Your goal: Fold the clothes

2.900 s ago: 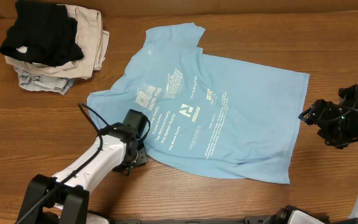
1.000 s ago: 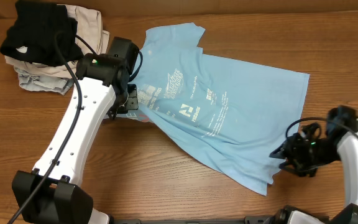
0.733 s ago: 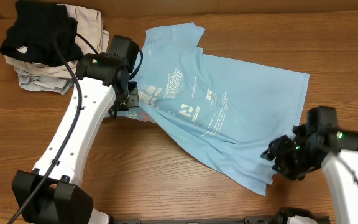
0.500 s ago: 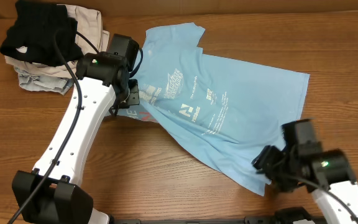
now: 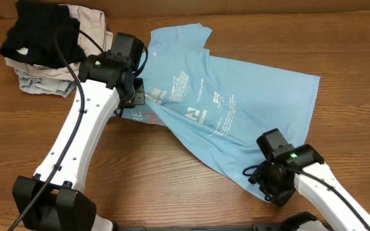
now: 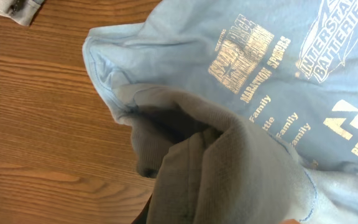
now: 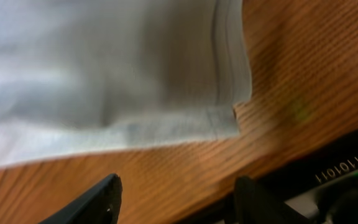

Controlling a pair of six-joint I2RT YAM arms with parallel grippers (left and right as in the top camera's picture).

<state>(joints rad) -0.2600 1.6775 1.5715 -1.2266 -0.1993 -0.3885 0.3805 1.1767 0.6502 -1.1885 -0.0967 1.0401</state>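
Note:
The light sky-blue T-shirt (image 5: 236, 96) lies across the middle of the table, white print up. Its left front part is held up off the table, and pink lettering shows on the turned-up underside. My left gripper (image 5: 132, 96) is at that raised part beside the left sleeve and shut on the shirt. In the left wrist view the bunched shirt (image 6: 260, 62) drapes over the fingers and hides them. My right gripper (image 5: 263, 183) is open at the shirt's front hem corner. In the right wrist view the open fingers (image 7: 179, 199) sit just short of the hem corner (image 7: 225, 118).
A pile of folded garments stands at the back left: black one (image 5: 40, 32) on top, beige (image 5: 94, 32) and pale denim (image 5: 40, 83) beneath, close to my left arm. The table's front edge (image 7: 328, 168) is just in front of my right gripper.
My right arm has swung left along the table's front to the shirt's front hem corner. My left gripper has moved up and toward the collar with the shirt edge in it.

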